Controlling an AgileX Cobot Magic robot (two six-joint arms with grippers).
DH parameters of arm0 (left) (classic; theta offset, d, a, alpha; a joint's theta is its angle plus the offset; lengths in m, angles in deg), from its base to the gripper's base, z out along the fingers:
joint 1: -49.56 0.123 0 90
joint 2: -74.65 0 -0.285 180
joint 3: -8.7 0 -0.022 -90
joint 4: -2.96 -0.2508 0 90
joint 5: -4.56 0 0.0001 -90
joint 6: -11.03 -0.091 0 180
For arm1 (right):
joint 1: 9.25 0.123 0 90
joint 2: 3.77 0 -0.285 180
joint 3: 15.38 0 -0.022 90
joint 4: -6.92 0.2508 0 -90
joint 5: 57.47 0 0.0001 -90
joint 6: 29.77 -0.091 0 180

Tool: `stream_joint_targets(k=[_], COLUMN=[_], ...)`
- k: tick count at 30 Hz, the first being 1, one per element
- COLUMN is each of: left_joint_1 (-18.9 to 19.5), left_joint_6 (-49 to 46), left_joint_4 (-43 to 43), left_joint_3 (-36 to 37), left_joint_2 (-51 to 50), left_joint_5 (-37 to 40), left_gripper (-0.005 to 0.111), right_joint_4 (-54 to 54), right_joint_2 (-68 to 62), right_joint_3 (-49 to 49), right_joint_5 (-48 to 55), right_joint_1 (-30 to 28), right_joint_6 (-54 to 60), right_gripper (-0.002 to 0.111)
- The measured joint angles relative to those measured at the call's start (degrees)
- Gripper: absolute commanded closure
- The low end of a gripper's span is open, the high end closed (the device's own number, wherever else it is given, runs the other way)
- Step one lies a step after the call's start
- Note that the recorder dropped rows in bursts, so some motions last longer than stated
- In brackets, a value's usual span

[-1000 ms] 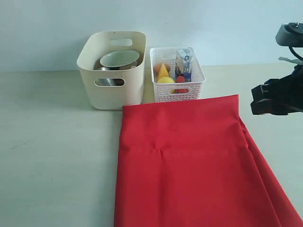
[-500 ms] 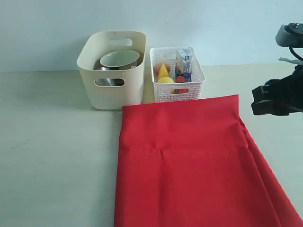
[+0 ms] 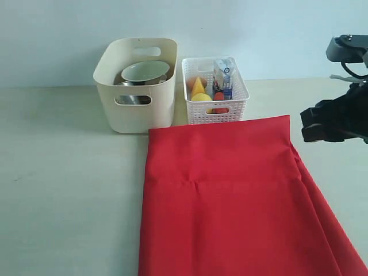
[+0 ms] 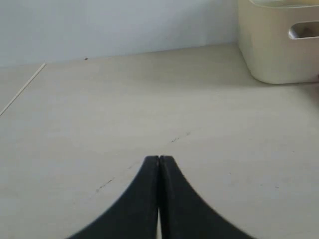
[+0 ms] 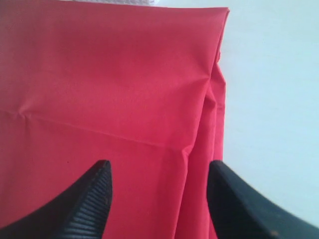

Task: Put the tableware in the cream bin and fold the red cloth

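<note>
The red cloth (image 3: 230, 195) lies on the table, folded over once, its far edge just in front of the two containers. The cream bin (image 3: 137, 109) at the back holds the pale bowl (image 3: 145, 71) on top and a steel cup (image 3: 133, 99) seen through the handle cutout. My right gripper (image 5: 158, 169) hovers open over the cloth's (image 5: 109, 84) right folded edge, nothing between its fingers; its arm (image 3: 336, 118) shows at the right of the exterior view. My left gripper (image 4: 159, 158) is shut and empty above bare table, with the bin (image 4: 279, 45) off to one side.
A white lattice basket (image 3: 215, 112) next to the bin holds a milk carton (image 3: 223, 77), a lemon (image 3: 201, 98) and other food. Bare pale table (image 3: 69, 172) stretches left of the cloth. A blue-grey wall stands behind.
The right arm has shifted slightly left toward the cloth's right edge. Nothing else has moved.
</note>
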Motion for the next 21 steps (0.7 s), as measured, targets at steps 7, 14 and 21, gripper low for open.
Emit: stream_joint_targets(k=[7,14,21], left_joint_1=[-0.5,-5.6,-6.1], left_joint_6=[0.0,0.0,0.0], left_joint_4=[0.0,0.0,0.0], left_joint_3=[0.0,0.0,0.0], left_joint_2=[0.0,0.0,0.0], left_joint_5=[0.0,0.1,0.1], left_gripper=[0.107,0.107,0.107], right_joint_4=[-0.2,-0.5,-0.9], right_joint_2=[-0.2,-3.4,-10.4], right_joint_3=[-0.1,-0.1,-0.1], right_joint_5=[2.4,3.7,5.0], right_joint_1=[0.0,0.0,0.0], right_joint_6=[0.0,0.1,0.1], right_gripper=[0.053,0.053,0.043])
